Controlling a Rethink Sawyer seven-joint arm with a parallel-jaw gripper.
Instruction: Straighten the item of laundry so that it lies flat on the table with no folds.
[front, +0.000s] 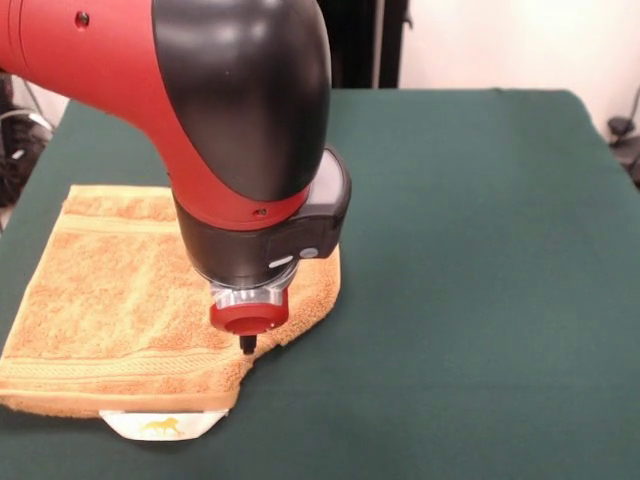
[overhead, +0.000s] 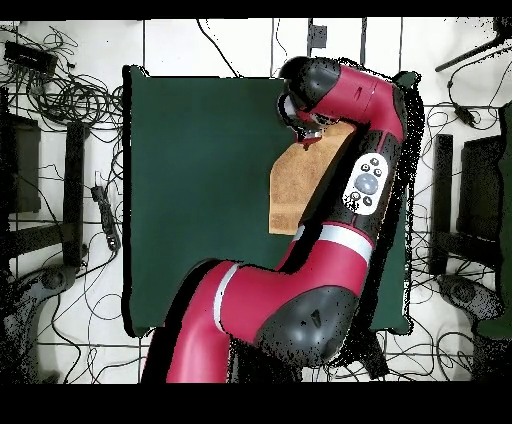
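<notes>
The green felt-covered table (front: 480, 250) is mostly bare. The Sawyer arm (front: 200, 100) reaches over one side of it, above the towel. The orange-tan terry hand towel (front: 110, 290) lies near the table's edge on the left of the front view. It looks folded over on itself: its near edge is thick and rounded, a white tag (front: 160, 426) sticks out from under that edge, and the corner beside the gripper is cut off at a slant, as if tucked or doubled. Woven stripe bands show near its far and near ends.

The gripper (front: 247, 346) hangs tip-down right at that slanted corner, at or just above the cloth; whether it touches is hard to tell. Only a single dark tip shows below the red collar, so I cannot tell whether it is spread or pinched.

The step in hand appears to be taking hold of the folded layer at this corner. The next move probably calls for a grasp on the top layer alone, then a pull out over the bare felt to unfold it.
</notes>
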